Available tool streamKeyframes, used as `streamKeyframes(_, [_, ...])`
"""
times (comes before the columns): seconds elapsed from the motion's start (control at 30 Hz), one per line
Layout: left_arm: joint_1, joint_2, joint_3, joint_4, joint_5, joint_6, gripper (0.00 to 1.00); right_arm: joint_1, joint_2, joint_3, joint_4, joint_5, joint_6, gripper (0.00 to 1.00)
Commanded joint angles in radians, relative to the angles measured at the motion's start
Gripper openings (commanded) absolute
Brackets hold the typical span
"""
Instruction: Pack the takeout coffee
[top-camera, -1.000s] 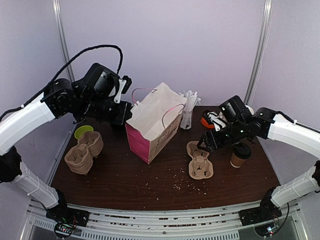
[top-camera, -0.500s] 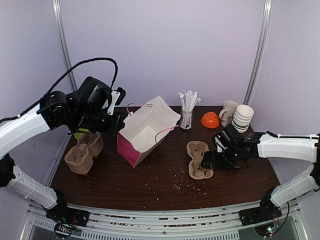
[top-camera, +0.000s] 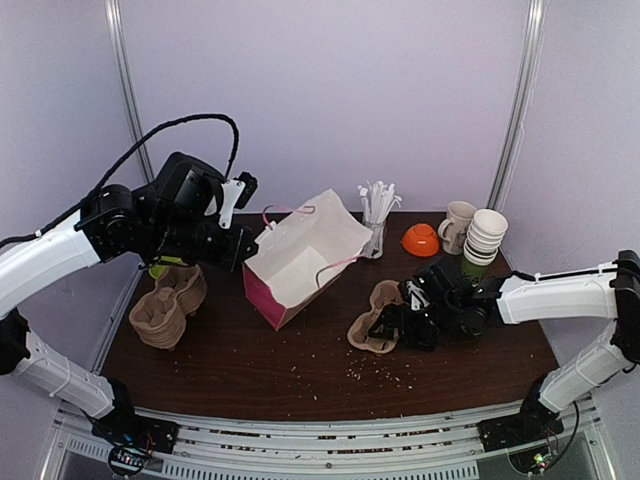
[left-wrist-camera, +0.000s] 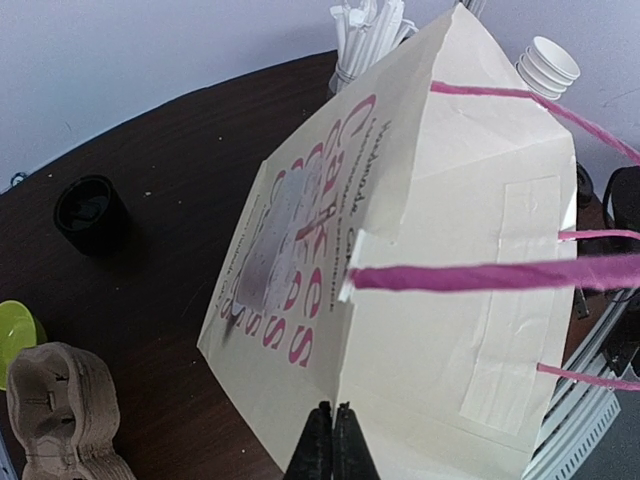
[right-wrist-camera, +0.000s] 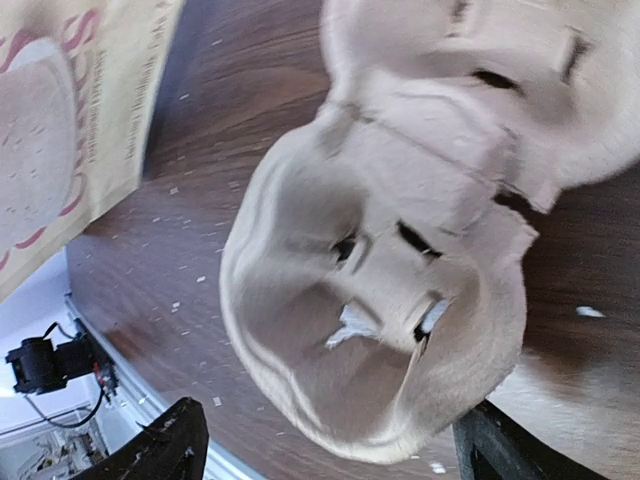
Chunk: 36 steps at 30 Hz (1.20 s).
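While checking the left wrist view, logged left gripper pinched fully together on an edge of the paper bag, with no gap between the fingers. Confirmed from above: grip at the bag's upper left corner. Noted bag tilted toward the right rather than upright, mouth open, pink handles lying across the opening. Read pink lettering on the cream side panel.

Logged right gripper with jaws spread wide, one at each lower corner of its wrist view, and a pulp cup carrier between them. Cannot tell whether either jaw presses the carrier. Noted from above: carrier right of the bag, near but apart from it, appearing tipped rather than flat. Noted right arm stretched low over the table toward it.

Searched all three views for the takeout coffee: not made out anywhere, so cannot tell its position. Noted dark wrist of the right arm covering part of the table's right side.

Recorded at back right: glass of straws, orange bowl, beige mug, stack of lidless paper cups. Recorded at left edge: stack of cup carriers, green bowl just behind. Spotted crumbs scattered near the front.
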Motion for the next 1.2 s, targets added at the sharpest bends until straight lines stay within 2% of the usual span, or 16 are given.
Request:
streamKeyframes(0.0, [0.006,-0.001,-0.006,0.075,0.045,0.004,0.00,0.023,-0.004,0.085,-0.035,-0.053,-0.020,0.87])
streamKeyframes(0.07, [0.007,0.001,-0.006,0.080,0.057,-0.002,0.00,0.023,-0.028,0.119,-0.138,-0.024,-0.085,0.87])
streamKeyframes(0.23, [0.022,0.011,0.018,0.080,0.108,-0.010,0.00,0.006,-0.054,0.263,-0.451,0.160,-0.324,0.84])
streamKeyframes(0.37, [0.033,0.019,0.049,0.047,0.109,-0.021,0.00,-0.016,0.003,0.376,-0.572,0.257,-0.470,0.79])
streamKeyframes(0.53, [0.052,0.007,0.046,0.035,0.130,-0.041,0.00,-0.030,0.116,0.456,-0.580,0.272,-0.578,0.69])
streamKeyframes(0.83, [0.055,-0.004,0.026,0.023,0.128,-0.044,0.00,-0.038,0.320,0.587,-0.574,0.240,-0.668,0.68])
streamKeyframes(1.17, [0.055,-0.018,-0.002,0.029,0.125,-0.046,0.00,-0.041,0.414,0.568,-0.525,0.239,-0.676,0.66])
